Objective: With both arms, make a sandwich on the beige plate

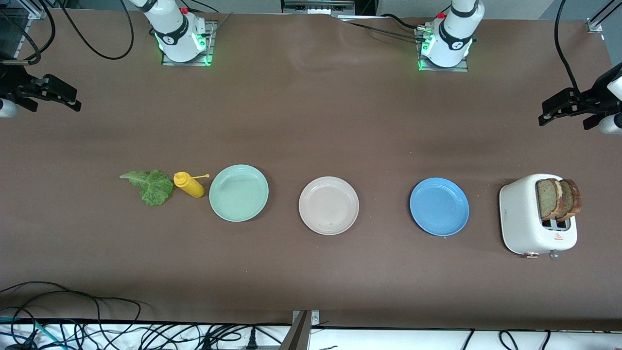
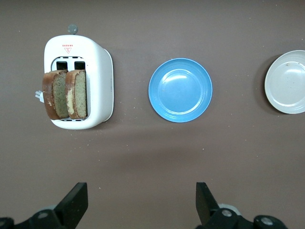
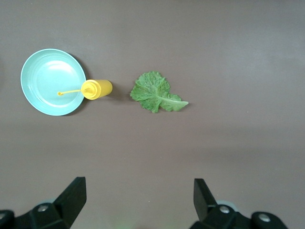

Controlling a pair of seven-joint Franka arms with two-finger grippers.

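The beige plate (image 1: 328,205) lies empty in the middle of the row of plates; its edge also shows in the left wrist view (image 2: 286,81). Two brown bread slices (image 1: 559,198) stand in the white toaster (image 1: 522,218), as the left wrist view also shows (image 2: 65,94). The green lettuce leaf (image 1: 150,185) lies flat on the table at the right arm's end and shows in the right wrist view (image 3: 157,93). My left gripper (image 1: 563,116) (image 2: 142,200) is open and empty over bare tabletop at the left arm's end. My right gripper (image 1: 54,103) (image 3: 139,198) is open and empty over bare tabletop at the right arm's end.
A yellow squeeze bottle (image 1: 189,184) lies on its side between the lettuce and the mint-green plate (image 1: 238,192). A blue plate (image 1: 439,206) sits between the beige plate and the toaster. Cables hang along the table edge nearest the front camera.
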